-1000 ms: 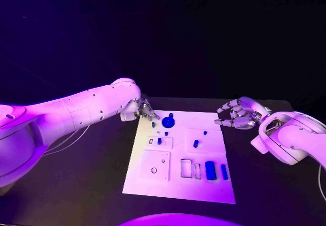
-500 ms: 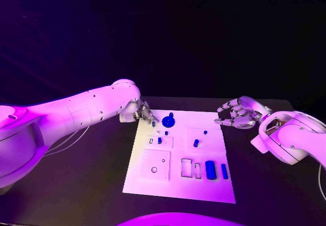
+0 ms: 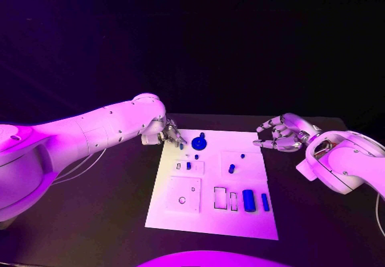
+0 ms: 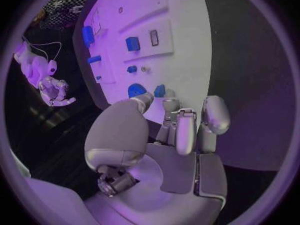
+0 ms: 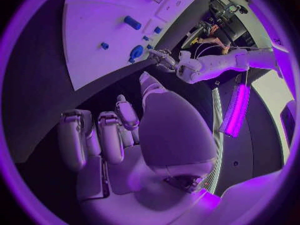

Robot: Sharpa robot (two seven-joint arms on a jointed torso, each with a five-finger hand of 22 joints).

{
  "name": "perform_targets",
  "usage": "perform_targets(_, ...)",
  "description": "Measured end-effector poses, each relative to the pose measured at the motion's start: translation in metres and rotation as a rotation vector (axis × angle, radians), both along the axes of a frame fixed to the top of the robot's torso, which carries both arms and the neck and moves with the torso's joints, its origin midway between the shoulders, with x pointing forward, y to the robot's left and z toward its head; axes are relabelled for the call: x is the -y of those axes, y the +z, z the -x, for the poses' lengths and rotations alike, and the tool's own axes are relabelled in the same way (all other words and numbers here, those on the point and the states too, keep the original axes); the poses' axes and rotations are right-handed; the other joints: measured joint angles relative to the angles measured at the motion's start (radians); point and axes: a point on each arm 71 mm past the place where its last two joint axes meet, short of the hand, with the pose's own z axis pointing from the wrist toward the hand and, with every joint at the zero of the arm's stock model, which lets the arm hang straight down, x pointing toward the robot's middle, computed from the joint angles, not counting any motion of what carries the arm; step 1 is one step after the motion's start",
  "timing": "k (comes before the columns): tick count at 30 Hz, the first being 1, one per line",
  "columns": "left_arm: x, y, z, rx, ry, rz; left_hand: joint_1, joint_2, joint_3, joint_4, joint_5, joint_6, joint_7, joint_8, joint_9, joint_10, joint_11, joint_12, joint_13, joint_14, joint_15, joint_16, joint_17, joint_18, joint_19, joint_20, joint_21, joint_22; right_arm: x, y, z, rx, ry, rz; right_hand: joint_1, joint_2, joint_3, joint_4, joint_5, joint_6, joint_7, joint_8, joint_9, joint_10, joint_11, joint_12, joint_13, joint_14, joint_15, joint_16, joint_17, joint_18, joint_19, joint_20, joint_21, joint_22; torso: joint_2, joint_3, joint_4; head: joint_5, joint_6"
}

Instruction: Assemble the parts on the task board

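1. White task board (image 3: 210, 222) lies flat in the middle of the black table (image 3: 96, 222), long side running away from the robot.
2. Left hand (image 3: 167, 133) sits at the board's far left corner, fingers pointing down over the edge. In the left wrist view the fingers (image 4: 185, 130) are curled in close together, tips just beside a small blue piece; can't tell if anything is pinched or if they touch the board.
3. Right hand (image 3: 281, 136) is off the board, just past its far right edge, above the table. Fingers part-curled, set apart from each other, holding nothing. Right wrist view shows the same: palm (image 5: 169, 130) empty, fingers bent w/ gaps between.
4. Round blue part (image 3: 199, 143) w/ a small knob at its far side stands near the board's far edge, just right of the left hand. Apart from the fingers in the head view.
5. Small blue peg (image 3: 181, 147) lies between the left fingertips and the round part, very near the tips.
6. Mid-board: small blue block (image 3: 188, 165) in a raised oblong plate on the left; short blue peg (image 3: 231, 169) on the right plate, w/ a smaller blue dot (image 3: 242, 157) beyond it.
7. Near end: two long blue bars (image 3: 248, 201) lie side by side at the right, next to empty rectangular slots (image 3: 220, 198). Left of those, a square plate w/ a small round hole (image 3: 182, 201).
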Motion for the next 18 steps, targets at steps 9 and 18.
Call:
perform_targets(9,0.0014,-0.0004,0.0000,-0.008,0.006,0.020,0.097,0.021,0.063,-0.038,0.000,0.006,-0.006,0.000,-0.012,0.004,-0.004,0.000,0.000,0.000,0.000,0.005,0.000,0.000,0.000,0.000,0.000,0.008,-0.0004,0.0000,-0.0001,0.000,0.001,0.000,0.000,0.000,0.000,0.000,0.000,0.000,0.000,0.000,0.000,0.000,0.000,0.000,0.000,0.000,0.000,0.000,0.001,0.000,0.000,0.000,0.000,0.000,0.000,-0.0001,-0.0003,0.000,-0.002)
perform_targets(18,0.0001,-0.0009,-0.0006,-0.016,0.017,0.034,0.121,0.026,0.103,-0.056,0.000,0.007,-0.007,0.000,-0.016,0.007,-0.007,0.000,-0.001,0.000,0.000,0.005,0.000,0.000,0.004,-0.004,0.000,0.013,-0.0007,0.0000,-0.0001,0.000,0.001,0.000,-0.005,0.005,0.000,0.000,0.000,0.000,0.000,0.000,0.000,0.000,0.000,0.000,0.000,0.000,0.000,0.000,0.001,0.000,0.000,0.000,0.000,0.000,0.000,-0.0003,-0.0002,0.000,-0.003)
